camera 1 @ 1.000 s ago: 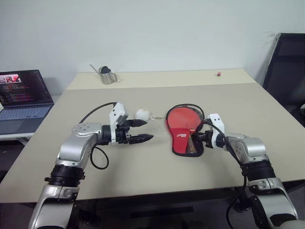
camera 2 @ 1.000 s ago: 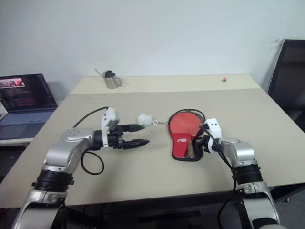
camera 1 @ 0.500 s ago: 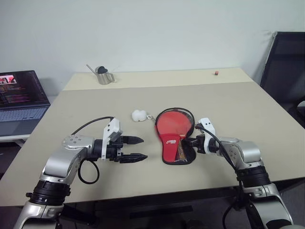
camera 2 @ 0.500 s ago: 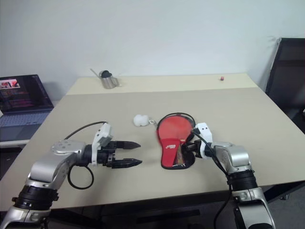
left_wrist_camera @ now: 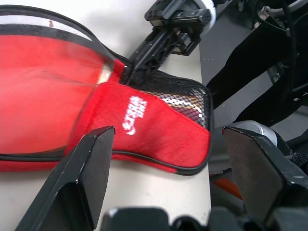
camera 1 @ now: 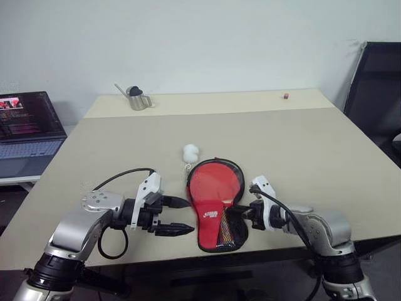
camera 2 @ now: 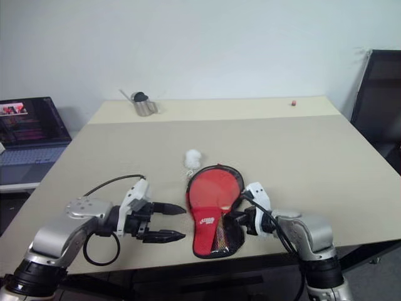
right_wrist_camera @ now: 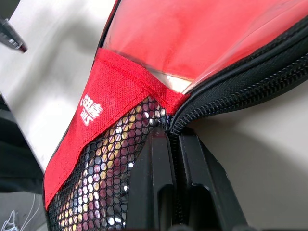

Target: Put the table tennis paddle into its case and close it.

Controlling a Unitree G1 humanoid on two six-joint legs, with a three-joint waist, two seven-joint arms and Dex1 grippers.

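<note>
While the right gripper pinches the case's zipper rim at the table edge, left gripper jaws gape beside it.

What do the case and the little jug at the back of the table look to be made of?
The case looks like soft red fabric with a black zipper rim, a clear glossy window over the round part and black mesh at the handle end. The jug appears to be shiny metal, probably steel, judging by its silvery reflective side.

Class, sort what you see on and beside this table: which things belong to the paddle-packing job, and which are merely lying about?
Job:
case, pinched at its rim by the shut right gripper
left gripper, open beside it

Lying about:
white ball
metal jug
small red thing
laptop
black chair
</note>
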